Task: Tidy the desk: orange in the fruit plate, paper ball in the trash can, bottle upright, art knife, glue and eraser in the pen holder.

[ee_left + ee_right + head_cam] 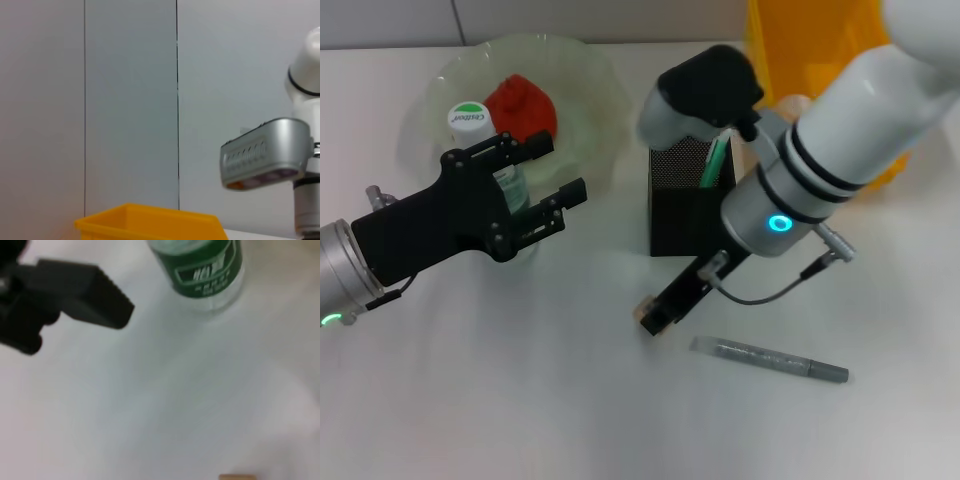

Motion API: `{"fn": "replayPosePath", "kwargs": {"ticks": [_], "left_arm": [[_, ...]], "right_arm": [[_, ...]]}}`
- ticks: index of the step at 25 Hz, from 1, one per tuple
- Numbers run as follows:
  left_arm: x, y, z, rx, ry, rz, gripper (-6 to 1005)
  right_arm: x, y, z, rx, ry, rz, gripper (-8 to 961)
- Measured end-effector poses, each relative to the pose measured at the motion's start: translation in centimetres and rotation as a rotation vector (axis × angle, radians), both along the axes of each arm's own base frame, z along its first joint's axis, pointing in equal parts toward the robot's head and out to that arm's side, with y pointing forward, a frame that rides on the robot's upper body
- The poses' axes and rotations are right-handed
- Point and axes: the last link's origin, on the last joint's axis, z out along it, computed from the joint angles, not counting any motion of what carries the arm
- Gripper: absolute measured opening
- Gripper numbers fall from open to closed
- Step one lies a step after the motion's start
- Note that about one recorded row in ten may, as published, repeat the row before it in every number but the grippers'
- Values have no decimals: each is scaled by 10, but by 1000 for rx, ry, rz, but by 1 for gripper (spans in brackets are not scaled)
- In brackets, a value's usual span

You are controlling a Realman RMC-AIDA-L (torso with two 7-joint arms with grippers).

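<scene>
Left claw open above my upright bottle — clear, green label; right claw's grip I cannot tell.

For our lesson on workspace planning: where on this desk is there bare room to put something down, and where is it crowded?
Free: the near desk in front of the left tool, and the corner right of the grey pen. Crowded: the far middle, where bottle, plate, pen holder and right tool sit close together.

Bright, even light; blurred wrist close-up
</scene>
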Motion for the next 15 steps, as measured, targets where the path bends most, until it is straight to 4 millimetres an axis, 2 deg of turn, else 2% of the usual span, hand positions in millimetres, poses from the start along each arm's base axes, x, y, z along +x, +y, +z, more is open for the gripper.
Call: {"fn": "replayPosePath", "kwargs": {"ticks": [7, 15], "left_arm": [[0, 0, 0, -4, -5, 7, 647], [-1, -1, 0, -7, -8, 12, 647]], "right_arm": [[3, -5, 25, 104, 96, 26, 266], [-8, -16, 56, 221, 196, 113, 267]]}}
